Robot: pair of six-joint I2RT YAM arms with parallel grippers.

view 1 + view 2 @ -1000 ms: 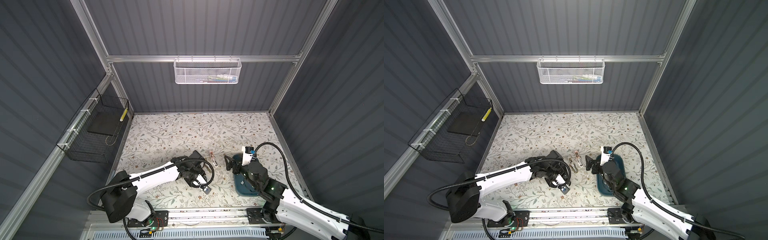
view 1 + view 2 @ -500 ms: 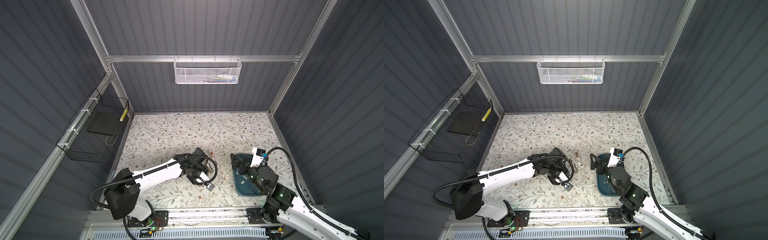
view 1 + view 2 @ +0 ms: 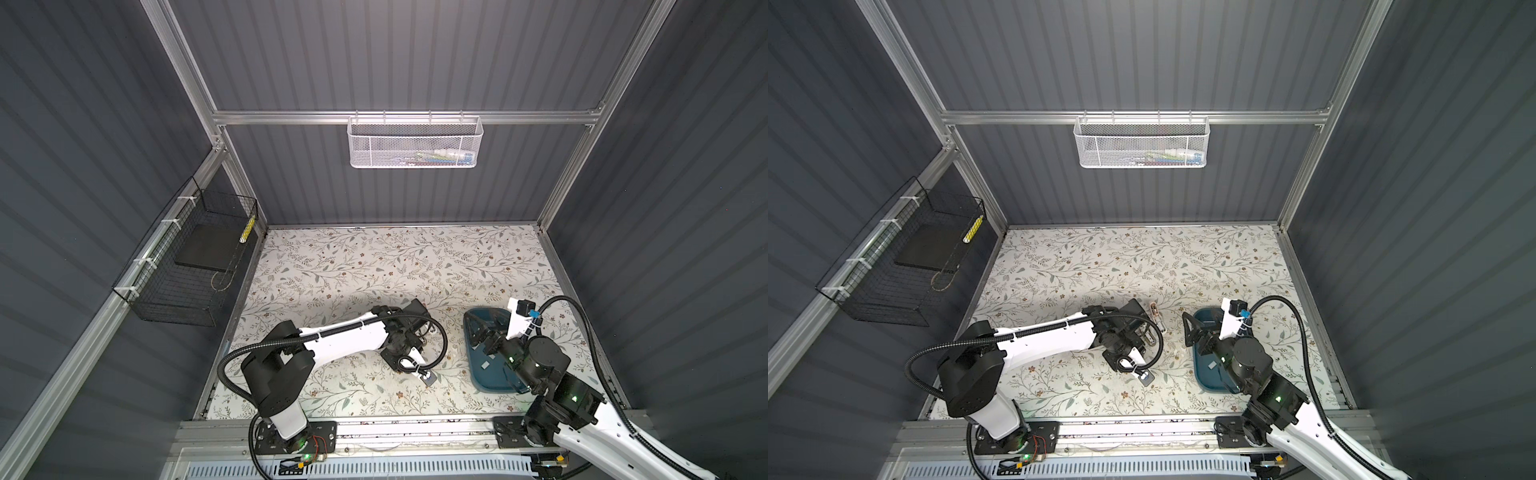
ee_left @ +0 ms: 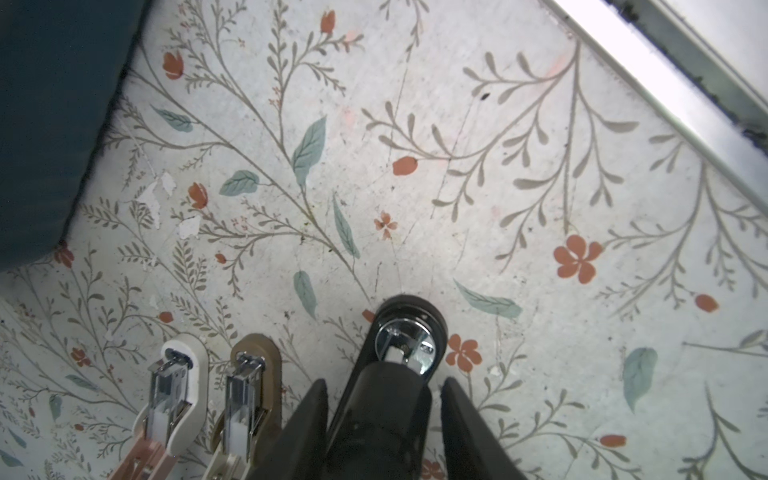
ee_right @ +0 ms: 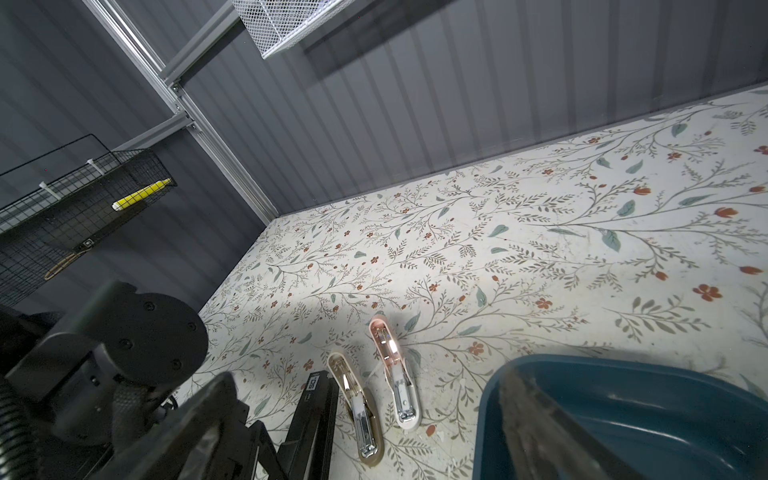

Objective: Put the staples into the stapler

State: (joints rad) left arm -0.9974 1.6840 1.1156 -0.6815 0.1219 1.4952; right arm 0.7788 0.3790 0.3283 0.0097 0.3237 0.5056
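Observation:
Three staplers lie side by side on the floral table: a black stapler (image 4: 399,353), a tan one (image 4: 249,395) and a white-and-pink one (image 4: 174,395), the two small ones folded open. My left gripper (image 4: 382,381) is open and straddles the black stapler, with a thin gap at one finger. A teal tray (image 3: 486,384) to the right holds the staples (image 3: 484,365), small grey strips. My right gripper (image 3: 482,328) hangs open over the tray's far end, empty. In the right wrist view the black stapler (image 5: 320,411) sits next to the tan one (image 5: 357,411).
A white mesh basket (image 3: 415,143) hangs on the back wall. A black wire basket (image 3: 191,266) is fixed to the left wall. The aluminium rail (image 3: 374,428) runs along the table's front edge, where both arm bases stand.
My left gripper slid right over the black stapler and its jaws narrowed. The right arm's wrist swung back to the right over the tray, jaws still wide.

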